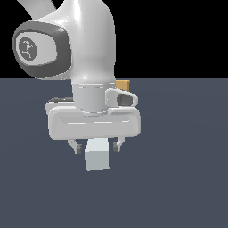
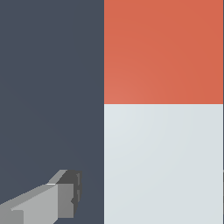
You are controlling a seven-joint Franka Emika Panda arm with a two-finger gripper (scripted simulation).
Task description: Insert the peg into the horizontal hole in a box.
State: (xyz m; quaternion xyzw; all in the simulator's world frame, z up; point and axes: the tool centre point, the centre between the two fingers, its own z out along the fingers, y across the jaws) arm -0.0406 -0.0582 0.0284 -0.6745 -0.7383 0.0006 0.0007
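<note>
The peg (image 1: 98,156) lies on the dark floor with its pale grey-white end toward the exterior camera. My gripper (image 1: 97,148) hangs over it, open, a finger on each side and a small gap between each finger and the bar. The right half of the wrist view is filled by the peg (image 2: 164,144), its orange-red end (image 2: 164,52) meeting the white part. One grey fingertip (image 2: 63,197) stands clear of the peg's edge. Only a tan corner of the box (image 1: 123,84) shows behind the arm. The hole is hidden.
The white arm and hand body (image 1: 93,120) block much of the exterior view. Flat dark blue-grey floor (image 1: 187,178) stretches all around.
</note>
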